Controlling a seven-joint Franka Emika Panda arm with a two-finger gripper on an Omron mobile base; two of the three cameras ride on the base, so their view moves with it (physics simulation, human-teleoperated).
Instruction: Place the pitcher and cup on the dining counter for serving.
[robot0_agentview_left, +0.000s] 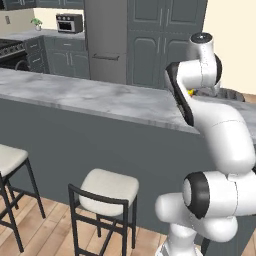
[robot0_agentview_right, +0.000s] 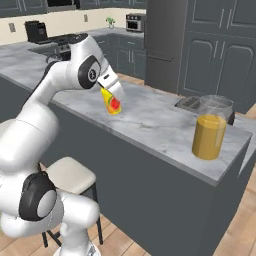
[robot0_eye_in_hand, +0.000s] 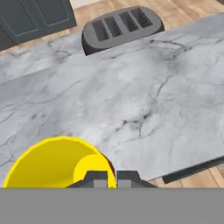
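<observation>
Dark grey kitchen cabinets behind; long grey-white marble dining tabletop (robot0_agentview_left: 100, 97) with dark front panel crosses the left base view. Two cushioned stools (robot0_agentview_left: 107, 190) stand before it. White arm blocks most of the far end; a sliver of yellow shows past its forearm.

Right base view: jaws (robot0_agentview_right: 111, 96) closed on the rim of the small bright yellow cup with a red-orange mark (robot0_agentview_right: 113, 104). Cup tilted, base low over the marble; contact with the top cannot be told. Tall clear pitcher of yellow-orange liquid (robot0_agentview_right: 211, 128) already stands upright on the same tabletop, well apart, toward its end corner.

Hand view: cup mouth (robot0_eye_in_hand: 57, 164) directly beside the fingertips (robot0_eye_in_hand: 97, 179), which are pinched together on its wall. Bare marble lies ahead; dark slotted toaster (robot0_eye_in_hand: 120, 27) beyond. Judgement: cup needs righting, lowering, then release.
</observation>
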